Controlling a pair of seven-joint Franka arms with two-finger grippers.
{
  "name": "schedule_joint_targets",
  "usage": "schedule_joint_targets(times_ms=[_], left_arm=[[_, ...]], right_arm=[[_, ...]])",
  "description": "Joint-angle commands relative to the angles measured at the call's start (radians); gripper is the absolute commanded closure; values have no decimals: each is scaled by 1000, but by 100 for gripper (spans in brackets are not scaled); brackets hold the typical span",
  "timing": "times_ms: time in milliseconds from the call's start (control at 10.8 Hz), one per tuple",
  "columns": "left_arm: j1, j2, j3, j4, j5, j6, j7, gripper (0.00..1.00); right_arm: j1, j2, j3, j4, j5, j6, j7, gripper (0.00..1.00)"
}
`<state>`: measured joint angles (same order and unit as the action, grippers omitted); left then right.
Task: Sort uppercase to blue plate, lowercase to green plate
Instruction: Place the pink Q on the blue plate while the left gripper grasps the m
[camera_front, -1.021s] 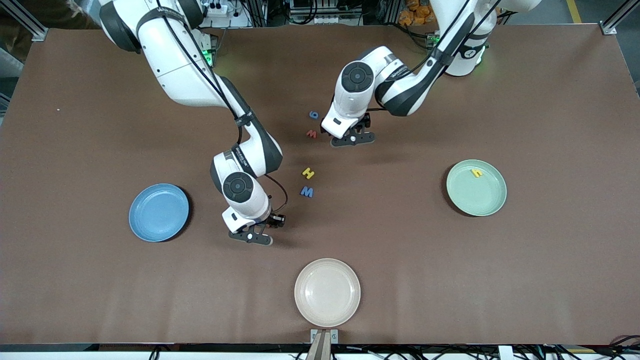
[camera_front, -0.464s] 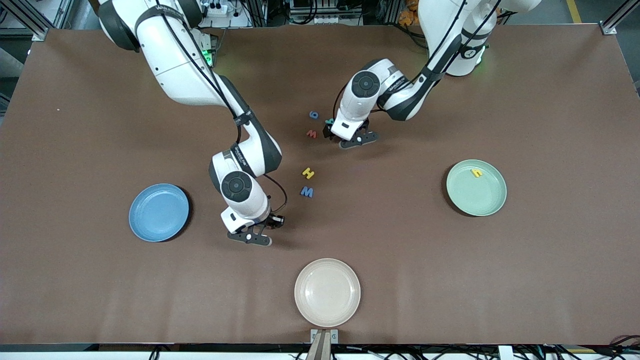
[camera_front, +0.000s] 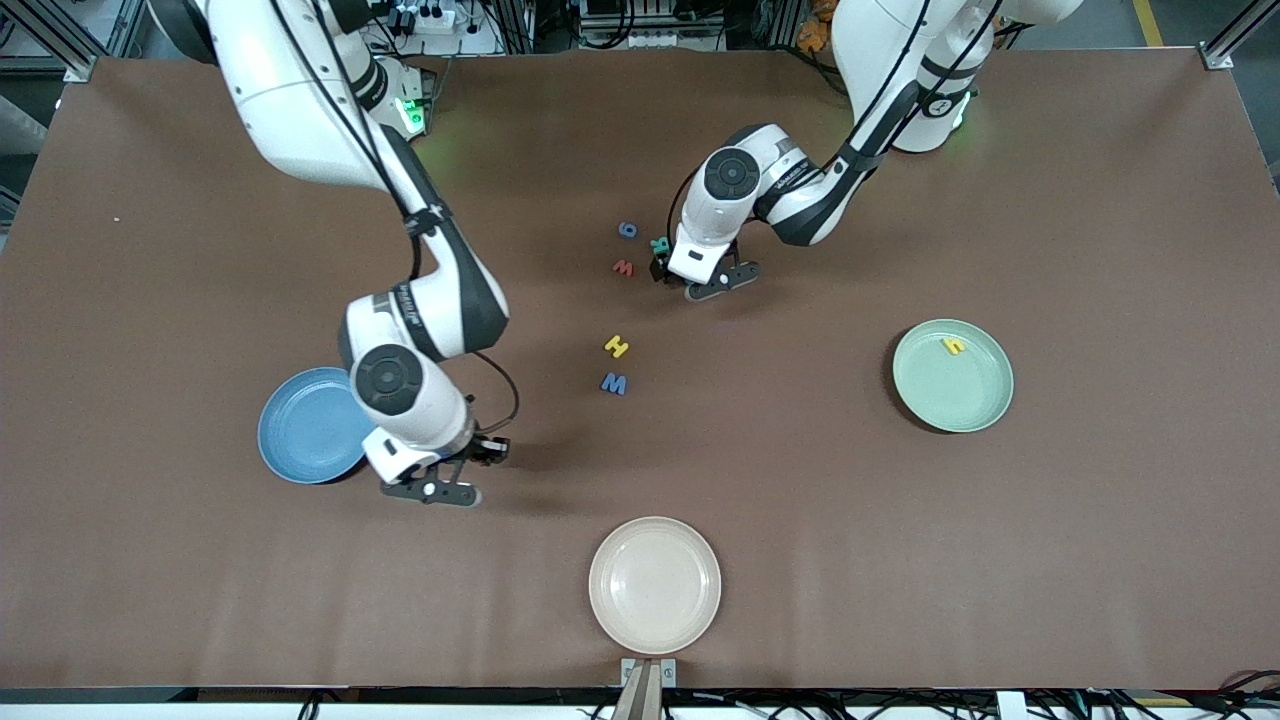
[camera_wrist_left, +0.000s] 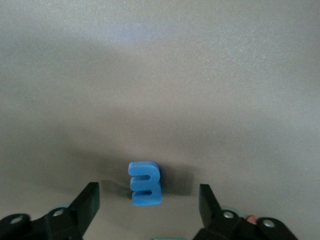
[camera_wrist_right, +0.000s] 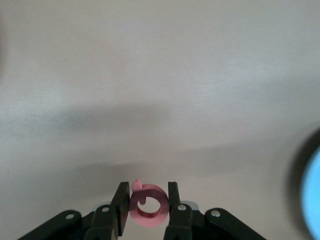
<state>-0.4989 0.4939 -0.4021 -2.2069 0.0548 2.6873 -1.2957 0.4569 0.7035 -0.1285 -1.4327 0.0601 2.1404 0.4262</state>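
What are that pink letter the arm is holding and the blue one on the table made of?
Both look like soft foam. The pink Q, pinched in the right gripper, is thick and matte with rounded edges. The blue m, on the table between the left gripper's fingers, shows the same chunky, dull, unglossy surface. Rubber is possible.

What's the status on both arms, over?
Right pincer shut on pink Q, beside blue plate. Left pincer open, straddling blue m near teal R. Yellow h on green plate. Nothing blocking.
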Motion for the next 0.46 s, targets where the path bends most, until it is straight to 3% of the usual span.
schedule_joint_targets(times_ms=[0, 371], left_arm=[[-4, 2, -1, -4, 42, 5, -42, 18], [-9, 5, -1, -2, 51, 2, -42, 32]], right_arm=[[-58, -77, 9, -82, -8, -25, -125, 100], [-139, -199, 9, -308, -49, 121, -308, 100]])
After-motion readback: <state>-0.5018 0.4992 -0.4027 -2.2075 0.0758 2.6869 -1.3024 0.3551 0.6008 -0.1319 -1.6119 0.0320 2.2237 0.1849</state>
